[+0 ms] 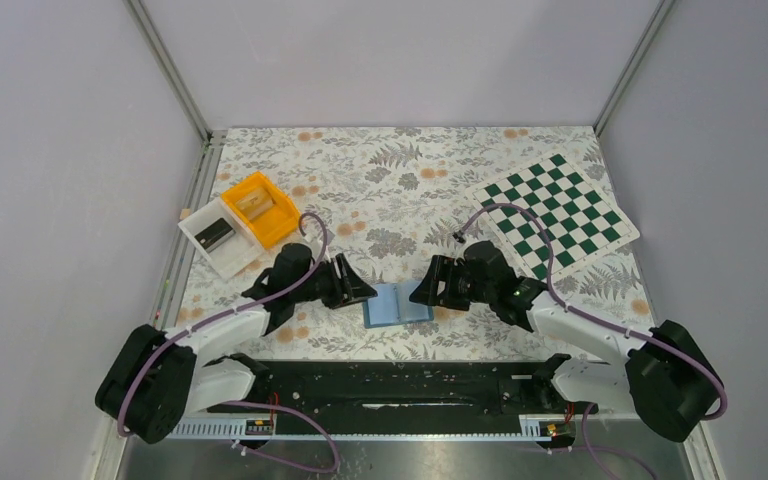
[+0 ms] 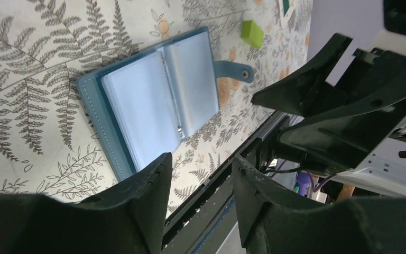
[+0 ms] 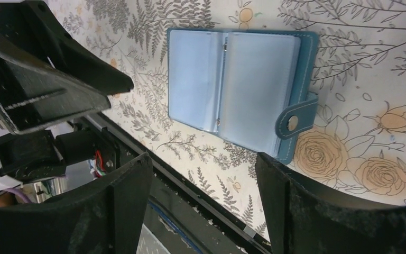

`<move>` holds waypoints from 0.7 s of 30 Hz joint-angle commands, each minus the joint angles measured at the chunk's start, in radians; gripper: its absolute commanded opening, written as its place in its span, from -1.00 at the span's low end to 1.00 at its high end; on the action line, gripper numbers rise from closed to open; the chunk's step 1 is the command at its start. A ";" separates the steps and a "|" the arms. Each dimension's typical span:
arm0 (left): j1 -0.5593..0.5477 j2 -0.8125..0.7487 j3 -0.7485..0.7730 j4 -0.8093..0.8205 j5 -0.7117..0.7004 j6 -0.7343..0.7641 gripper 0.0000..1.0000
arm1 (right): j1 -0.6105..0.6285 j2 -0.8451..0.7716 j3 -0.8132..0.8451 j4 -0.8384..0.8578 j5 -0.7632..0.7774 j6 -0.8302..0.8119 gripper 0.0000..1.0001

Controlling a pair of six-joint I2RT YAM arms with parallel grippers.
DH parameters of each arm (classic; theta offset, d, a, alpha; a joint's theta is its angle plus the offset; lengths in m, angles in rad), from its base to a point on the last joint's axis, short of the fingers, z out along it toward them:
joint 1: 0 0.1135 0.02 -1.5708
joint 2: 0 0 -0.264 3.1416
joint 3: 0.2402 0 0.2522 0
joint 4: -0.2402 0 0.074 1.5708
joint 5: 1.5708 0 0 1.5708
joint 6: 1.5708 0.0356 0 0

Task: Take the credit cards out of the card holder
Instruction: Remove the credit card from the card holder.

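The left gripper (image 2: 201, 164) has its jaws apart and empty. The right gripper (image 3: 201, 164) is spread wider and also holds nothing. In the top view, at the left gripper's 4 o'clock and the right's 8 o'clock, the flat blue-teal bifold card holder (image 1: 397, 305) lies open on the fern-printed tablecloth (image 1: 410, 180). In the left wrist view, a small lime-green block lies at the holder's 1 o'clock.

Blue-teal card holder (image 3: 238, 79); floral-fern tablecloth (image 1: 390, 190); green-white chequered board (image 1: 560, 215); orange bin (image 1: 260, 208).
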 commanded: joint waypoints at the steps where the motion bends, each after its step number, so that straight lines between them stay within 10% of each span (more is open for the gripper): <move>1: -0.020 0.073 -0.018 0.185 0.052 -0.016 -0.10 | 0.010 0.035 0.012 0.030 0.062 -0.011 0.56; 21: -0.043 0.224 -0.066 0.181 -0.041 0.052 -0.18 | 0.011 0.216 0.024 0.148 0.051 0.017 0.60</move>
